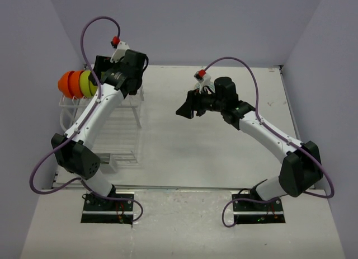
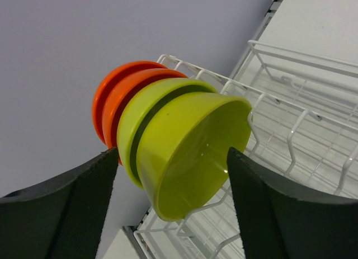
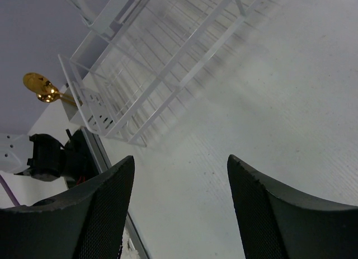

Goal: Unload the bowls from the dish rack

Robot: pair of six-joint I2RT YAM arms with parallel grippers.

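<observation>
Your left hand (image 2: 172, 157) is spread wide, one finger on each side of the nearest of the lime-green bowls (image 2: 168, 122); you cannot tell whether either finger touches it. Two green bowls and, behind them, two orange bowls (image 2: 120, 94) stand on edge, nested together, at the far left end of the dish rack (image 2: 292, 130). The rack sits on the left side of the counter (image 1: 196, 150). Your right hand (image 3: 180, 161) hangs over the middle of the counter, fingers apart with nothing between them. A gold spoon (image 3: 39, 86) pokes out of the rack's cutlery holder (image 3: 95, 111).
</observation>
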